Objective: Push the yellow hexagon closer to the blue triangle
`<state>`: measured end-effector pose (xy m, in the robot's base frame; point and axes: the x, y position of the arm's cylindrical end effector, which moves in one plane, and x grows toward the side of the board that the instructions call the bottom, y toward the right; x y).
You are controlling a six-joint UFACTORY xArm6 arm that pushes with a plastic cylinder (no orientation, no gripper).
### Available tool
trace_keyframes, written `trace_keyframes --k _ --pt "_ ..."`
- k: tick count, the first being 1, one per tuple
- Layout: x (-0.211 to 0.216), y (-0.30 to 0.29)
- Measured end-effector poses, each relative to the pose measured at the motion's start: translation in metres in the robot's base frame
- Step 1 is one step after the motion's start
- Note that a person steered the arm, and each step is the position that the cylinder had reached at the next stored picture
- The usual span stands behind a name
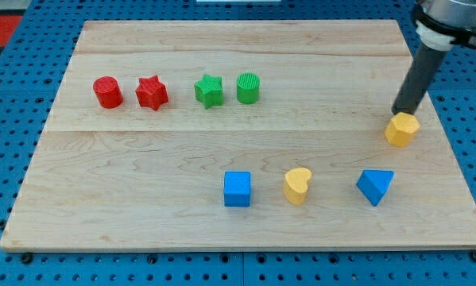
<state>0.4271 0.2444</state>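
The yellow hexagon (401, 129) sits near the board's right edge. The blue triangle (375, 187) lies below it and a little to the left, with a gap between them. My tip (398, 112) is at the hexagon's upper edge, touching or nearly touching it from the view's top. The dark rod slants up to the view's top right corner.
A yellow heart (298, 186) and a blue cube (238, 190) lie left of the triangle. A red cylinder (107, 92), red star (151, 93), green star (209, 90) and green cylinder (249, 88) form a row at upper left. The wooden board (142, 206) ends just right of the hexagon.
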Motion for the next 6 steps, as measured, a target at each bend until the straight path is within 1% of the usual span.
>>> trace_keyframes --k 1,2,5,6 --pt "0.023 -0.001" --pt "0.037 -0.019" --pt "0.046 -0.049" --pt "0.048 -0.046"
